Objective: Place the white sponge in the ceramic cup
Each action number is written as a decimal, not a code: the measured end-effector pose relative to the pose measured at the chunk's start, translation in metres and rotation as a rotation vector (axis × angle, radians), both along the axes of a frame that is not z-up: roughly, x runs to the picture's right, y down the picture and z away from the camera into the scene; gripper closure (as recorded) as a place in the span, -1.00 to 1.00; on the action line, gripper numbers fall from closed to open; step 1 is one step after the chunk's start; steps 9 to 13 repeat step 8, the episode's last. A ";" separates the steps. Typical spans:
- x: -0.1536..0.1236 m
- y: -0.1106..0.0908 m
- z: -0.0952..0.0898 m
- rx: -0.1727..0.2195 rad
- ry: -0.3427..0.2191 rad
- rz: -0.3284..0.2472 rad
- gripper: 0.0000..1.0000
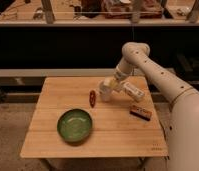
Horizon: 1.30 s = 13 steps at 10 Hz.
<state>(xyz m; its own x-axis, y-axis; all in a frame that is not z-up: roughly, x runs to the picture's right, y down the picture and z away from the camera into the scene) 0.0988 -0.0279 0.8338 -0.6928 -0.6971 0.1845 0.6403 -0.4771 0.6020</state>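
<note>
No text, label, brand, number or sign can be read anywhere in the camera view. A small dark mark sits near the front right corner of the wooden surface (58, 145), but it cannot be made out. The long white tube (133, 92) and the brown-and-dark block (141, 112) show no legible print, and neither do the green bowl (74, 125) or the small red object (92, 98). The gripper (109, 86) hangs over the back of the surface, right above the ceramic cup (105, 93), and carries no readable marking; the white arm is likewise plain.
</note>
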 end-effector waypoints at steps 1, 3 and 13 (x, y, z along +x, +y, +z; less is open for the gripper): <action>-0.001 0.001 -0.001 0.007 0.000 0.024 -0.49; 0.006 0.002 -0.003 0.017 0.007 0.099 -0.60; 0.018 -0.003 -0.012 0.064 -0.016 0.193 -0.60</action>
